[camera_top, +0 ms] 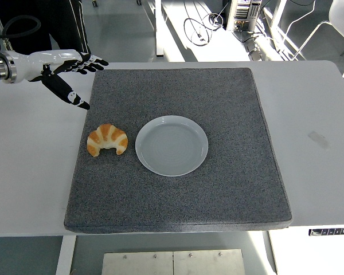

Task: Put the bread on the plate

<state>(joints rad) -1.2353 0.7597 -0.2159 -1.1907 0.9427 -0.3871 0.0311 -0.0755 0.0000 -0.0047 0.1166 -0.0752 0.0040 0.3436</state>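
White bench (309, 103) carries a grey mat (178, 189) across the frame's centre. At mid-mat sits a pale plate (172, 145), holding nothing. Just left of it, apart from its rim, the bread (107, 139), a croissant, lies on the mat near the left edge. At upper left, the left hand (66, 69) hangs over the bench beside the mat's corner, fingers (92, 62) spread, thumb angled down, grasping nothing and clear of the bread.
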